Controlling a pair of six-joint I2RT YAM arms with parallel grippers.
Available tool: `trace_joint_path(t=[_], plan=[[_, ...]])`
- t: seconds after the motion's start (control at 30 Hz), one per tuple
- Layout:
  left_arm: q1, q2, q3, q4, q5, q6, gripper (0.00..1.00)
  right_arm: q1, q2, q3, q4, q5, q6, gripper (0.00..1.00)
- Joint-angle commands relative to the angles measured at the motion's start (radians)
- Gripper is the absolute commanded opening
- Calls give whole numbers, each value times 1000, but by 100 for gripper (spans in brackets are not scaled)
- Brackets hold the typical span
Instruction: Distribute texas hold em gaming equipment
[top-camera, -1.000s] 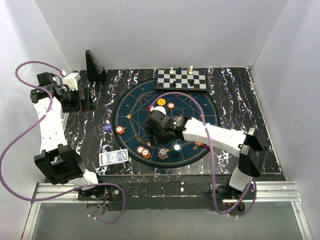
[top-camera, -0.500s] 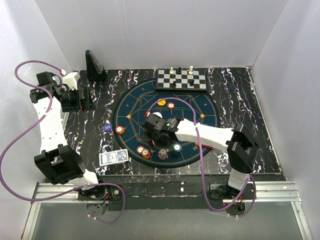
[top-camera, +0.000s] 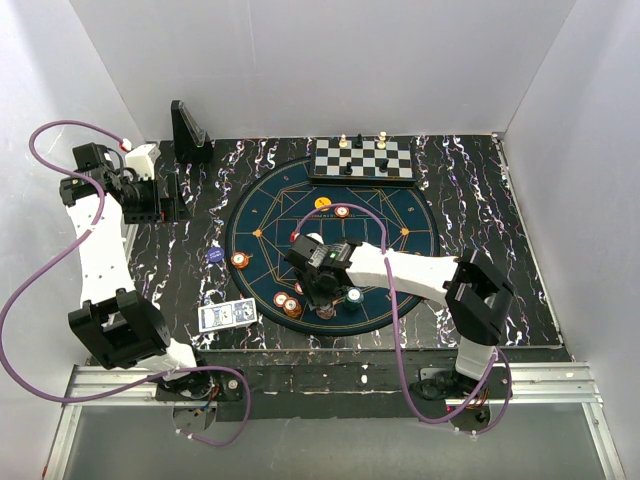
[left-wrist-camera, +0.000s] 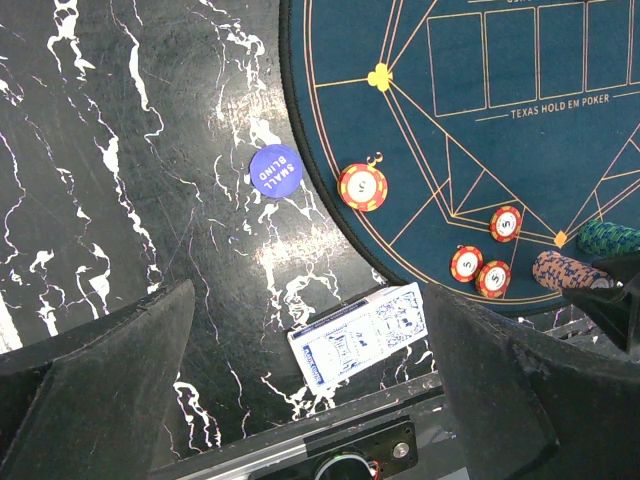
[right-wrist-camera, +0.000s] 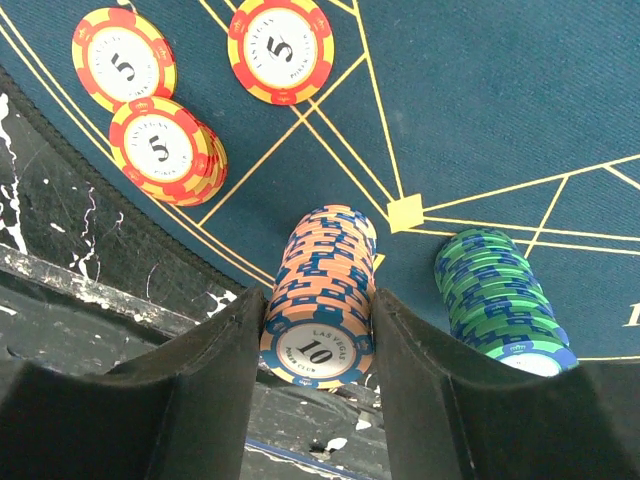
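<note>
My right gripper (right-wrist-camera: 318, 325) is shut on a tall stack of orange-and-blue "10" poker chips (right-wrist-camera: 322, 290), one finger pressed against each side, at the near edge of the round blue mat (top-camera: 300, 190). A green-and-blue chip stack (right-wrist-camera: 498, 300) stands just to its right. Red-and-yellow "5" chips (right-wrist-camera: 165, 148) lie to the left on the mat. A blue-backed card deck (left-wrist-camera: 360, 333) lies on the marble table, with a blue "small blind" disc (left-wrist-camera: 274, 170) beyond it. My left gripper (left-wrist-camera: 310, 292) hangs open high above the deck, holding nothing.
A chessboard with pieces (top-camera: 363, 160) sits at the mat's far edge. A black stand (top-camera: 188, 132) is at the back left. An orange chip (top-camera: 342, 211) and a yellow disc (top-camera: 323, 203) lie on the far part of the mat. Another chip (top-camera: 239, 260) lies at the mat's left edge.
My right arm has drawn back toward the near edge of the mat, come down over the "10" stack, and its jaws have narrowed onto it. The left arm has not moved.
</note>
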Motion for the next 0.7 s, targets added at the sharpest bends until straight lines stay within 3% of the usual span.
trace_joint_path(t=[0.0,0.27,0.6,0.67], plan=[[7,-29,23,-3,13,3,100,9,-1,-20,17,0,-2,51],[7,-31,21,0,16,2,100,7,2,-23,3,15,-3,40],[9,-37,7,6,15,6,100,3,-15,131,-88,61,-43,3],[10,-35,4,11,13,6,100,-5,9,191,-111,58,-49,1]])
